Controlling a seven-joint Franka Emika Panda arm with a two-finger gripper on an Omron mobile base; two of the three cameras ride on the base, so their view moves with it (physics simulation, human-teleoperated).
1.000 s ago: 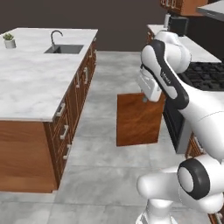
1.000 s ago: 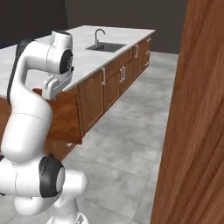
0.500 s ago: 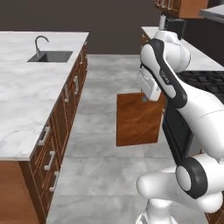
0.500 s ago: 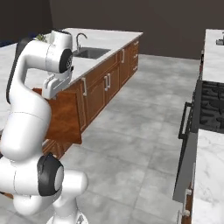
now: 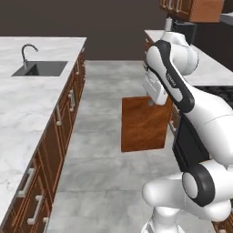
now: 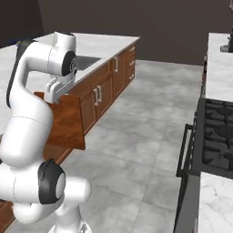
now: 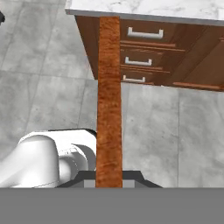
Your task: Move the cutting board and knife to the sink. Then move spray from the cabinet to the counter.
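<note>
The cutting board hangs upright below my gripper, which is shut on its top edge, out over the grey tile floor. From the right it shows as a brown slab under the hand. In the hand view the board runs edge-on up the middle from my gripper. The sink is a dark basin with a curved tap in the white marble counter, far left of the board. The knife and the spray are out of view. A brown wall cabinet sits at the top right.
Brown drawers under a marble top face the hand camera. A black stove and its oven door stand on the right side of the aisle. Grey tile floor runs between the island and the stove run.
The whole picture has shifted: the base has driven and turned, so the sink counter now lies nearer on the left. The cutting board stays in the gripper as before.
</note>
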